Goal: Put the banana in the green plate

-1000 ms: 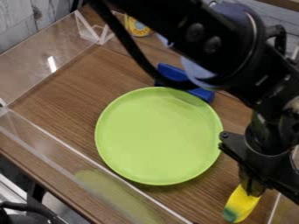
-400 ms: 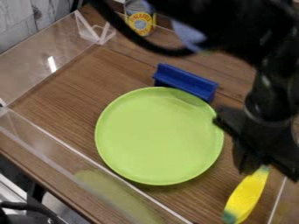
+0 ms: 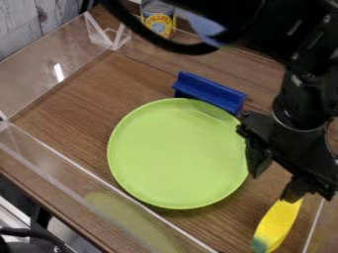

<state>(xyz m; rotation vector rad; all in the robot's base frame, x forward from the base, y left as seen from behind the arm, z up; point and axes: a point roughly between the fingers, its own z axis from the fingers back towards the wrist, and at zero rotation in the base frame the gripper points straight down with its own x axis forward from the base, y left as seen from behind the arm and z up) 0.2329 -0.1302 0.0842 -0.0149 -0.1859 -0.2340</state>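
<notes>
Green plate [image 3: 177, 154]: large round lime dish, flat on the wooden table [image 3: 93, 94], empty. It sits just beside the gripper, on the side away from the frame's right edge; its rim passes close under the black arm [image 3: 297, 99]. It is the target and nothing rests in it yet.

Arm: dark, bulky, reaching down from the top right, wrist pointing steeply at the table, a posture suited to picking from above.

Blue block [image 3: 211, 92]: dark rectangle beyond the plate, farther from the gripper, right against the plate's rim. Probably a bystander.

Gripper [image 3: 294, 178]: black, hanging just above the banana. Whether its jaws stand apart or together the picture does not show; nothing appears clamped between them.

Banana [image 3: 278, 225]: small, bright yellow with a greenish lower end, lying on the table directly below the gripper, outside the plate and near its rim. It seems free of the jaws, so a fresh grasp appears needed before it can go to the plate.
</notes>
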